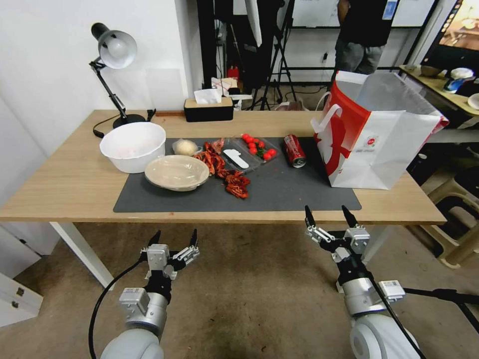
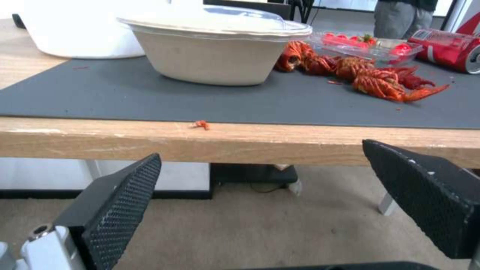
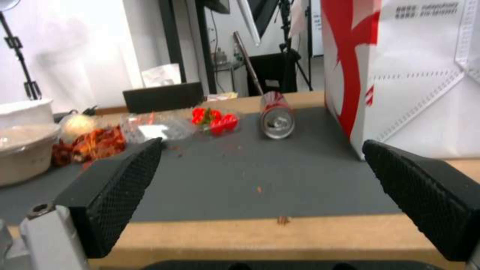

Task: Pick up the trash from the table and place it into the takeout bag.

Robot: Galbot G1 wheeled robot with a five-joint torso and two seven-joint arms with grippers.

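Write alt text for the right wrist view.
The open right gripper hangs at the near edge of the table, facing a red soda can lying on a grey mat beside the white-and-red takeout bag; strawberries and crayfish shells lie farther along.

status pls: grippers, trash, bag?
Left gripper and right gripper open, empty, short of the table edge. Red soda can on its side beside takeout bag; beige lidded bowl, crayfish shells untouched. Nothing blocking.
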